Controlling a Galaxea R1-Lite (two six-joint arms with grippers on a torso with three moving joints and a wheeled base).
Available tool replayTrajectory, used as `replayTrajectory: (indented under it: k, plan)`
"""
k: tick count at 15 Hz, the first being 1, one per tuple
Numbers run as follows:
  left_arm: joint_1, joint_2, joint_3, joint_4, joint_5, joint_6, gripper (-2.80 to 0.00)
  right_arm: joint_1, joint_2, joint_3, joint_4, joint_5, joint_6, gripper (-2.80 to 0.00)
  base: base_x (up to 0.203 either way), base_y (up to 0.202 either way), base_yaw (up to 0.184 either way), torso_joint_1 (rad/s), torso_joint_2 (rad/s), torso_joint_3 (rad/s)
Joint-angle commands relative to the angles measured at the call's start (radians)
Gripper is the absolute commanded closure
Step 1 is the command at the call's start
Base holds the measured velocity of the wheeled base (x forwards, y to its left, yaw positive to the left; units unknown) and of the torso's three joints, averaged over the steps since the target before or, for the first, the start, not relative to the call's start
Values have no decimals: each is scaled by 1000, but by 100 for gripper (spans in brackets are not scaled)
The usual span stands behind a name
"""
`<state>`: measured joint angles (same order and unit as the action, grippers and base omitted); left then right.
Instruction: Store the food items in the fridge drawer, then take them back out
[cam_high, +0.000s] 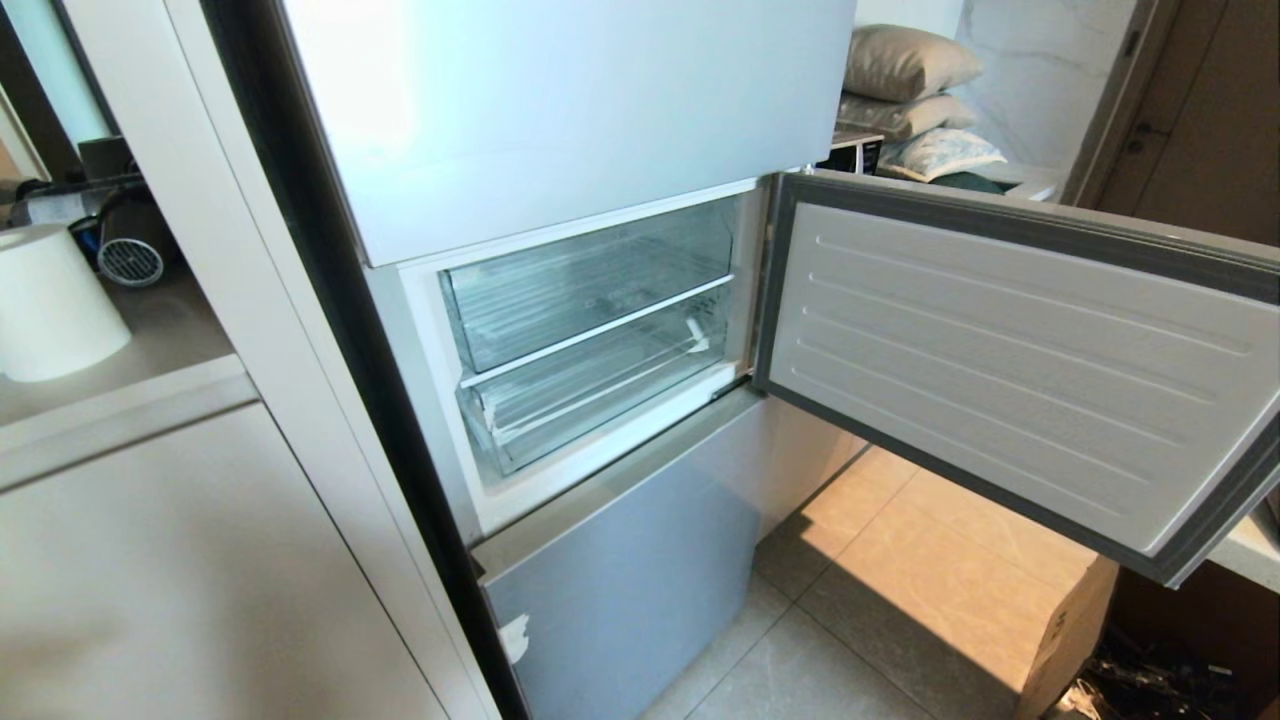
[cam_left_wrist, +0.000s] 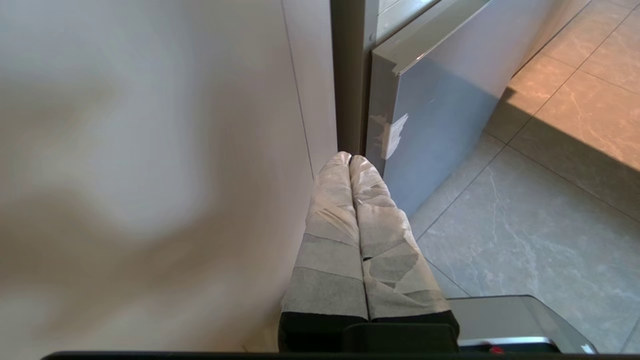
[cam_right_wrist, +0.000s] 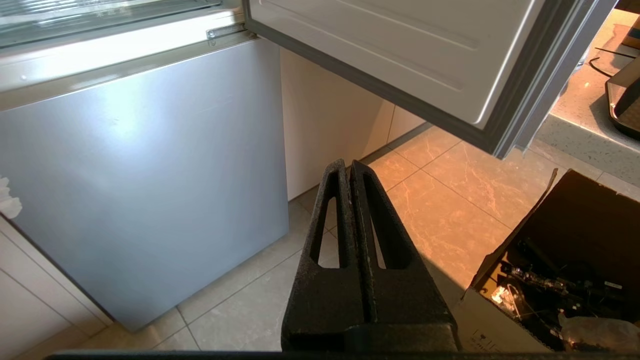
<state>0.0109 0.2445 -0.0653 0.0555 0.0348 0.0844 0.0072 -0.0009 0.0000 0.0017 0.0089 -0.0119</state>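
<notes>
Fridge drawer (cam_high: 600, 395), clear plastic, pushed in behind the open fridge door (cam_high: 1010, 370): likely light, stiff, slick, best hooked at its front lip; no food visible; left gripper (cam_left_wrist: 350, 159) and right gripper (cam_right_wrist: 349, 165) closed, empty, below it.

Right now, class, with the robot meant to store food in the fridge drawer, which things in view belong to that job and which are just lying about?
Belongs to the job:
fridge drawer, shut and looking empty
open fridge door
left gripper, shut
right gripper, shut
No food shows.

Just lying about:
pillows
cardboard box
white paper roll
</notes>
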Motion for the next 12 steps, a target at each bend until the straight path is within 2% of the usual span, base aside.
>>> replayTrajectory:
  k: [1,3,5,7,10,11,12]
  plan:
    - [-9,-91,23,7,-41,21,0,0,1,0,0,0,1,0,0,0,0,0,0,0]
    - [-18,-163,33,8,-89,56,0,0,1,0,0,0,1,0,0,0,0,0,0,0]
    - [-19,-242,40,1,-89,84,0,0,1,0,0,0,1,0,0,0,0,0,0,0]
    - [-19,-242,54,-31,-78,94,0,0,1,0,-1,0,1,0,0,0,0,0,0,0]
    - [-19,-243,57,-36,-38,-61,0,0,1,0,0,0,1,0,0,0,0,0,0,0]
    - [-19,-243,58,-38,-30,-86,0,0,1,0,0,0,3,0,0,0,0,0,0,0]
    - [-19,-243,58,-37,-30,-86,0,0,1,0,0,-1,3,0,0,0,0,0,0,0]
